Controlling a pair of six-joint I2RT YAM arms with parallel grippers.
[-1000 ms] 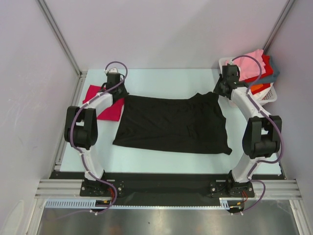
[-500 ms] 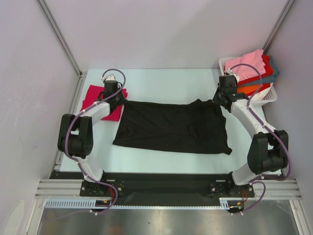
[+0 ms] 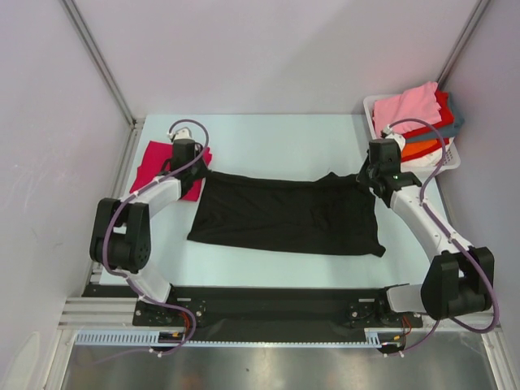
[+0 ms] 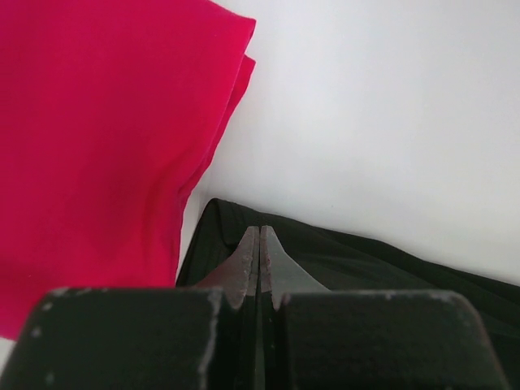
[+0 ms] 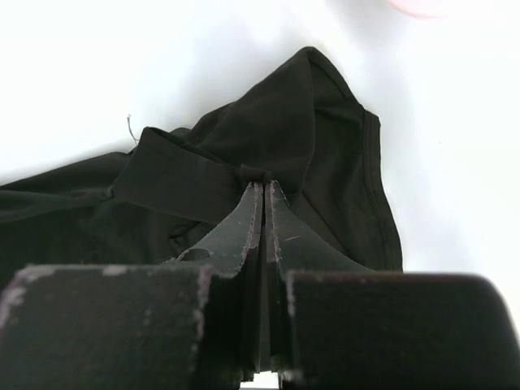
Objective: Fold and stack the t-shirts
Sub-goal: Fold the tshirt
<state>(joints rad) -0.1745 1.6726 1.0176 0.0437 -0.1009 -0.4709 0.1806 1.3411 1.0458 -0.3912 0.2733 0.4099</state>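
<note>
A large black t-shirt (image 3: 284, 215) lies spread across the middle of the table. My left gripper (image 3: 199, 168) is shut on its far left corner, beside a folded magenta-red t-shirt (image 3: 162, 166). In the left wrist view the closed gripper (image 4: 260, 231) rests on black cloth (image 4: 366, 260), with the magenta shirt (image 4: 97, 146) to the left. My right gripper (image 3: 363, 173) is shut on the far right corner. In the right wrist view a small tuck of the black shirt (image 5: 325, 146) is pinched at the tips of the gripper (image 5: 264, 185), and the sleeve is bunched behind them.
A white slatted basket (image 3: 451, 160) stands at the far right corner, piled with a pink shirt (image 3: 406, 106) and red, orange and teal ones. White booth walls close in on three sides. A metal rail runs along the table's left edge (image 3: 110, 219).
Both grippers have moved toward the near side, drawing the black shirt's far edge with them, so the shirt looks shorter front to back. Both elbows have moved outward.
</note>
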